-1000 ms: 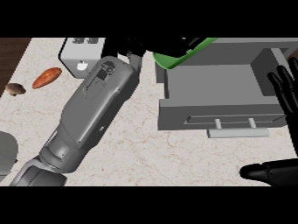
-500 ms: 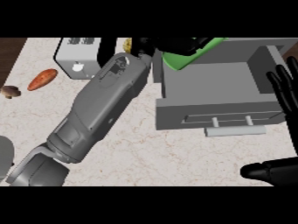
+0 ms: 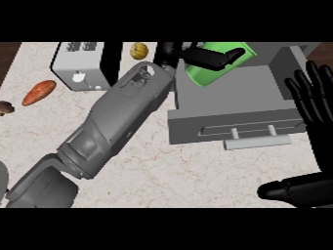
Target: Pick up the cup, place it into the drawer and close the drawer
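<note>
**Cup held over the open drawer's rear**

The marble-patterned worktop (image 3: 197,171) carries a grey, box-shaped drawer (image 3: 230,100), pulled open, with a bar handle (image 3: 257,142) at its front. The left hand (image 3: 205,56) has its black fingers curled round the green, smooth cup (image 3: 216,73), which lies tilted over the drawer's rear-left corner. The right hand (image 3: 320,105) rests beside the drawer's right, fingers spread.

On the tabletop (image 3: 197,171) right now: one green cup (image 3: 216,72), one open drawer (image 3: 230,105), one toaster (image 3: 82,66). One sweet potato, one mushroom (image 3: 2,108), one yellow item (image 3: 139,50) at the back. Two hands, left (image 3: 205,56) and right (image 3: 320,105).
</note>
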Robot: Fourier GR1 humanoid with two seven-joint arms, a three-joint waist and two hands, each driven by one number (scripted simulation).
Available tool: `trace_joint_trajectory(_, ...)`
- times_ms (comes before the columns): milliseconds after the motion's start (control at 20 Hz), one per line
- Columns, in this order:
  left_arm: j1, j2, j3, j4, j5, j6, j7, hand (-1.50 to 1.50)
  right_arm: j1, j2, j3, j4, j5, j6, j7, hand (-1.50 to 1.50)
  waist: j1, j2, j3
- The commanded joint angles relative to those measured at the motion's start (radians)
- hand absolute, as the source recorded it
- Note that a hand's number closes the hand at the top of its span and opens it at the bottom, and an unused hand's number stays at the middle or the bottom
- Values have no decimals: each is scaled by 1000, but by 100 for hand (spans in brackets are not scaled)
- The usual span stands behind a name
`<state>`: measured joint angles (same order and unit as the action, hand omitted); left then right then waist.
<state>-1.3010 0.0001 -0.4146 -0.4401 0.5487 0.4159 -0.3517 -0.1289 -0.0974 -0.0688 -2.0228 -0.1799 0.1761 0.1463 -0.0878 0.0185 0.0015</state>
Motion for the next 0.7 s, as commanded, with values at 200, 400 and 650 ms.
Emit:
trace_joint_trajectory(200, -51, 0, -137, 69, 24, 65, 42, -150, -31, -6, -7, 60, 8, 19, -55, -150, -31, 12, 1)
trace_joint_trajectory(400, -48, 0, -182, 53, 42, 94, 52, -150, -87, 3, -4, 37, -20, -7, 14, -150, -22, 8, 0)
trace_joint_trajectory(650, -16, 0, -159, 4, 130, 57, -5, -150, -2, 23, 18, -42, -49, 10, 3, -150, -27, 3, 0)
